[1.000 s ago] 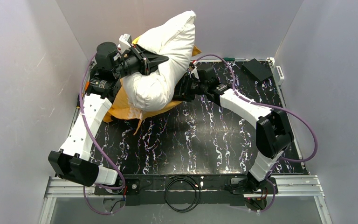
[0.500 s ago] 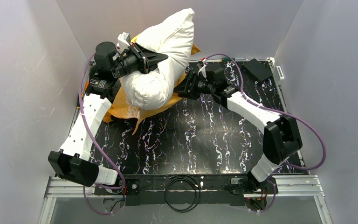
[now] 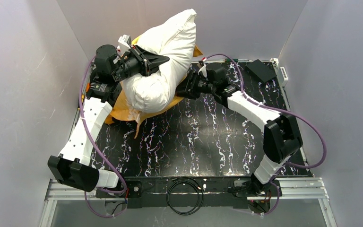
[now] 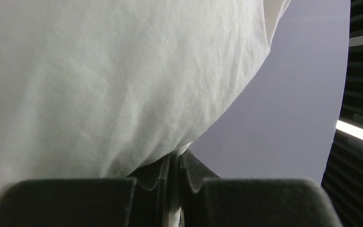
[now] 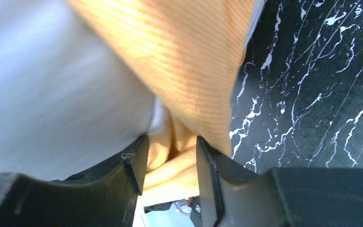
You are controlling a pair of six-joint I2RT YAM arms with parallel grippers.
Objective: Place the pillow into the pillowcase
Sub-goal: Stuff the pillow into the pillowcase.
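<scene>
The off-white pillow (image 3: 163,52) is held up at the back left, its top corner leaning on the back wall. My left gripper (image 3: 164,59) is shut on a fold of it. In the left wrist view the pillow (image 4: 99,71) fills the left and upper part of the frame and a thin bit of white fabric sits between the nearly closed left gripper (image 4: 175,165). The orange pillowcase (image 3: 120,109) lies under and around the pillow's lower end. My right gripper (image 3: 183,91) is about half open around a bunch of the pillowcase's orange fabric (image 5: 189,71); the right gripper (image 5: 169,158) has the pillow (image 5: 52,85) beside it.
A black box (image 3: 260,70) and a white power strip (image 3: 282,73) sit at the back right of the black marbled table (image 3: 203,137). A cable coil (image 3: 184,195) lies at the near edge. Grey walls stand close on the left, back and right.
My right arm's wrist has risen a little by the pillow's lower edge, still in the orange fabric. The pillow and left gripper have hardly moved.
</scene>
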